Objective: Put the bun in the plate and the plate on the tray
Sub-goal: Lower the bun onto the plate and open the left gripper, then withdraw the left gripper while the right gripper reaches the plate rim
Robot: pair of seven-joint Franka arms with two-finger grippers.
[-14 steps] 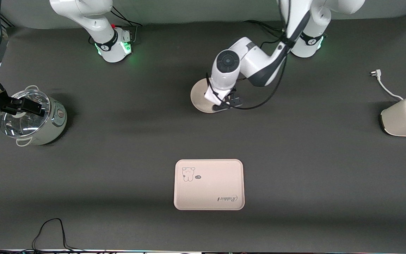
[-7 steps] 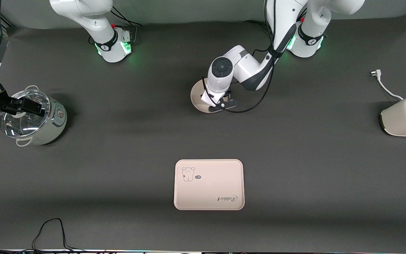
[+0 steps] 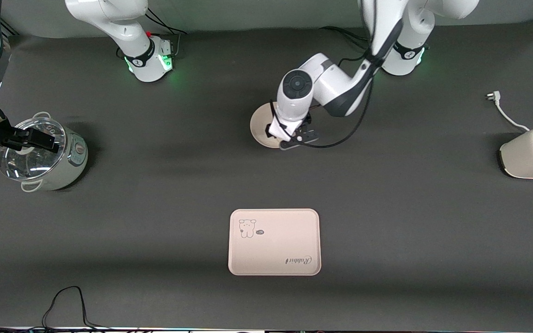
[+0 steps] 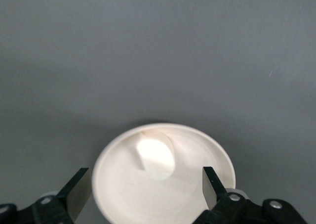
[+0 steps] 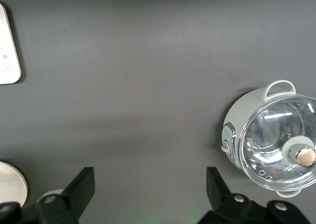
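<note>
The round cream plate [image 3: 258, 126] lies on the dark mat, farther from the front camera than the tray [image 3: 274, 242]. In the left wrist view the bun [image 4: 157, 157] lies in the plate [image 4: 111, 184]. My left gripper [image 3: 290, 136] is over the plate, and in its wrist view it [image 4: 144, 177] is open and holds nothing, one finger off each side of the dish. The bun is hidden by the hand in the front view. My right gripper [image 5: 150, 177] is open and empty, up high at the right arm's end of the table. The tray's corner [image 5: 9, 51] and the plate's edge [image 5: 10, 184] show in its view.
A pale green pot with a glass lid [image 3: 44, 155] stands at the right arm's end, also in the right wrist view [image 5: 274, 137]. A white toaster [image 3: 532, 152] with its plug cord [image 3: 502, 111] is at the left arm's end. A black cable [image 3: 67, 300] lies by the near edge.
The left arm's hand shifted a little over the plate toward the right arm's end and back. The plate, the tray and the right arm have not moved.
</note>
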